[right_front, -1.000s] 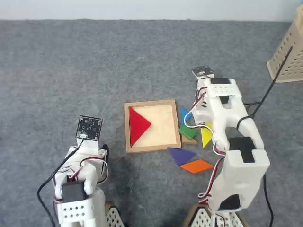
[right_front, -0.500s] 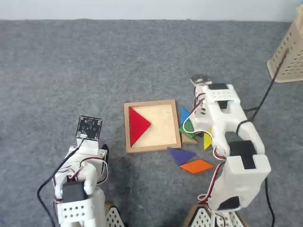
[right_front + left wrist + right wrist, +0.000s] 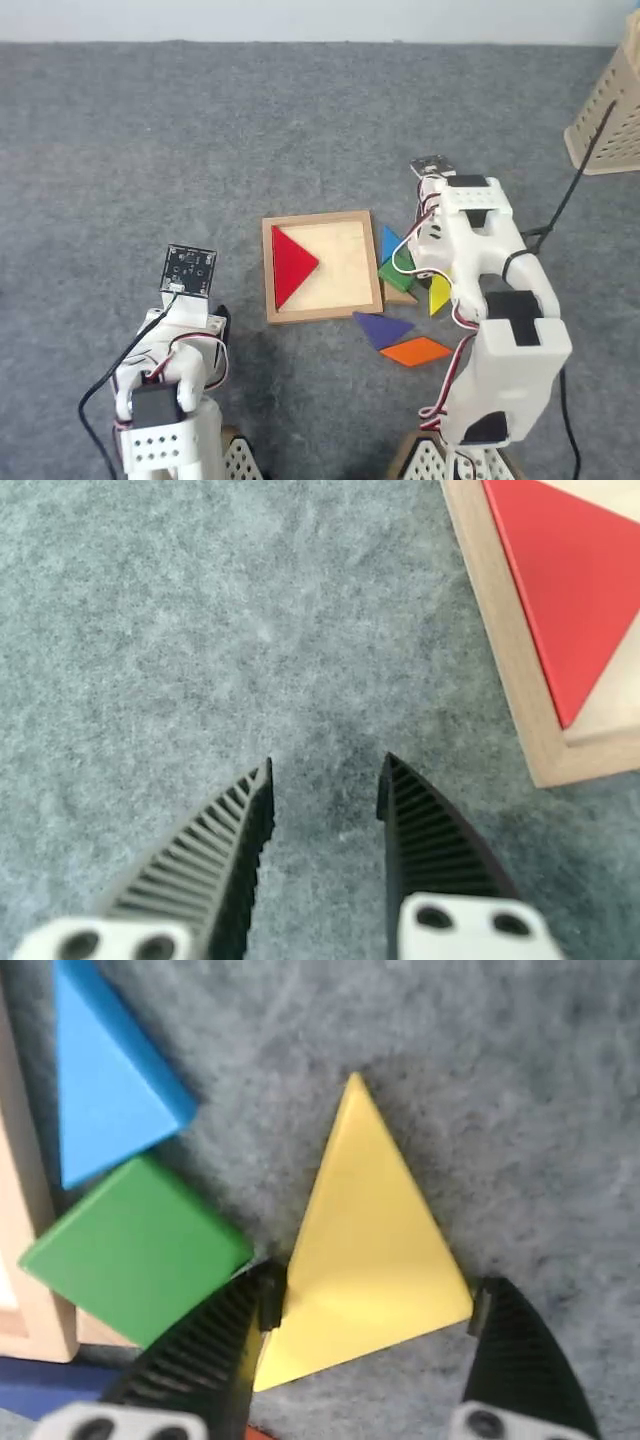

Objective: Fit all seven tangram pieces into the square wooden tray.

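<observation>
We see the grey table (image 3: 150, 150) carrying everything. The right arm (image 3: 505, 330) stretches over the loose pieces, and the left arm (image 3: 165, 400) stands folded at the near left, well apart from them. A cream slotted basket (image 3: 610, 110) sits at the far right edge. The square wooden tray (image 3: 322, 265) lies flat in the middle of the table, and the large red triangle (image 3: 291, 264) rests inside it against its left wall (the other pieces lie outside the tray, on its right and near-right). Just beside the tray's right wall we find the blue triangle (image 3: 388, 243) and, touching it, the green square (image 3: 397, 277). The yellow triangle (image 3: 370, 1250) lies flat beside the square. The purple triangle (image 3: 383, 327) and orange parallelogram (image 3: 415, 351) sit close together near the tray's near right corner. A tan piece (image 3: 399, 295) peeks out from under the green square, its shape unclear to us. The right tool (image 3: 377, 1290) is spread wide, with one finger on each side of the yellow triangle's broad end. Whether the fingers press it we cannot tell. The left tool (image 3: 328, 763) hangs over bare table with a narrow gap between its fingers, near the tray's corner and holding nothing.
</observation>
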`<state>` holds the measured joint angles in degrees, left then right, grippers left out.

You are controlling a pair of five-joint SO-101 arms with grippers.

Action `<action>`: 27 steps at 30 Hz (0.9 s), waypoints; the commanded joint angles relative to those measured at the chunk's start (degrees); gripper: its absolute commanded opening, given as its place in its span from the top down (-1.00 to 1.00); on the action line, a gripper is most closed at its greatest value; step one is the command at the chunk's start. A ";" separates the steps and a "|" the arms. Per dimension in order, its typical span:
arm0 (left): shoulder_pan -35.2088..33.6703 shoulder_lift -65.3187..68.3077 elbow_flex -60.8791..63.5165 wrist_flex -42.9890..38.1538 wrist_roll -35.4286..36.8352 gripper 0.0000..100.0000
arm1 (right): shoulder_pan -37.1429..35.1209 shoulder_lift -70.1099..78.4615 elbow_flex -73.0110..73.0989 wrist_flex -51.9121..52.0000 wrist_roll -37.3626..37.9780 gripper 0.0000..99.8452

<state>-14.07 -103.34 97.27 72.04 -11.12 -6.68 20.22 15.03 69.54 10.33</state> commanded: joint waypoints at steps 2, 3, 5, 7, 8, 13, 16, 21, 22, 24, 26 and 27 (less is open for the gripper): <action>0.09 -0.35 -0.66 0.26 -0.26 0.66 | 0.66 1.36 -1.58 0.13 -0.70 0.57; 0.09 -0.35 -0.66 0.26 -0.26 0.66 | 0.66 1.36 -1.67 0.13 -0.70 0.57; 0.09 -0.35 -0.66 0.26 -0.26 0.66 | 0.66 0.04 -1.76 0.13 -0.70 0.57; 0.09 -0.35 -0.66 0.26 -0.26 0.66 | 0.66 -2.86 -1.23 0.13 -0.70 0.59; 0.09 -0.35 -0.66 0.26 -0.26 0.66 | 0.75 -4.44 -0.53 -0.04 -0.70 0.62; 0.09 -0.35 -0.66 0.26 -0.26 0.66 | 0.66 -10.95 4.31 -2.95 -0.70 0.64; 0.09 -0.35 -0.66 0.26 -0.26 0.66 | 0.75 -12.53 6.15 -3.82 -0.62 0.64; 0.09 -0.35 -0.66 0.26 -0.26 0.66 | 0.66 -15.08 6.24 -3.47 -0.62 0.64; 0.09 -0.35 -0.66 0.26 -0.26 0.66 | 0.66 -15.87 6.15 -3.38 -0.62 0.64; 0.09 -0.35 -0.66 0.26 -0.26 0.66 | 0.66 -17.71 5.98 -2.68 -0.44 0.64; 0.09 -0.35 -0.66 0.26 -0.26 0.66 | 0.13 -20.00 5.89 -2.15 -0.26 0.64; 0.09 -0.35 -0.66 0.26 -0.26 0.66 | -0.66 -21.14 5.89 -2.15 -0.26 0.64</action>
<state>-14.07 -103.34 97.27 72.04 -11.12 -7.03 5.54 21.54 66.81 10.42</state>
